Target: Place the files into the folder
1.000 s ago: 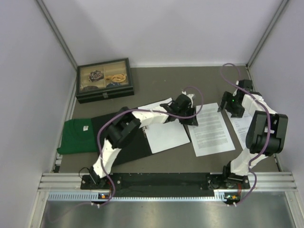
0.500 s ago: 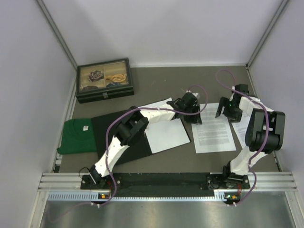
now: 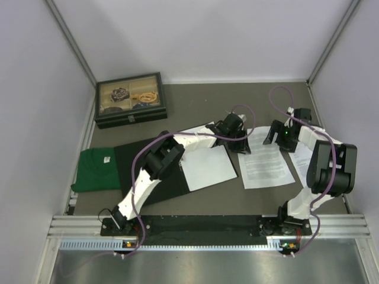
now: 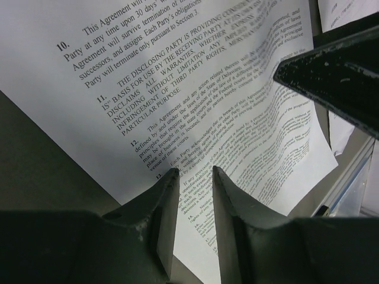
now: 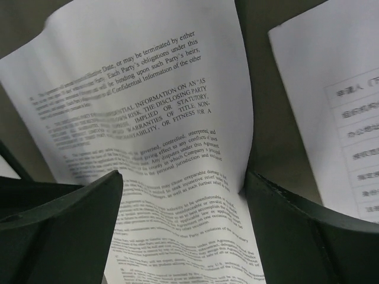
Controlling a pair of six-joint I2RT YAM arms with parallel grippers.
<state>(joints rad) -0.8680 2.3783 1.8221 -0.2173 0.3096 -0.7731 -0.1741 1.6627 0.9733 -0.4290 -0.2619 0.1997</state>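
**A:** The folder [image 3: 125, 163], where is it?

**B:** It lies open, black inside up, on the left half of the bench [image 3: 201, 106], partly under the left arm.

**A:** And the files?

**B:** I can make out three. A white sheet [image 3: 207, 168] sits at the folder's right edge; whether it is on the folder or only against it, I cannot tell. A printed sheet [image 3: 266, 168] lies on the bench to the right of that, its far end bowed upward. Another sheet [image 3: 301, 155] is partly under the right arm.

**A:** Anything else?

**B:** A green cloth [image 3: 95, 168] touches the folder's left edge. A black glass-lidded box [image 3: 130, 100] stands at the far left, well apart from the papers.

**A:** The tools?

**B:** The left tool [image 4: 194, 174] is at the printed sheet's edge. Its fingers stand a narrow slot apart with the text showing through, not clenched on it. The right tool [image 5: 183, 177] is spread wide over the same sheet's bowed end, released.
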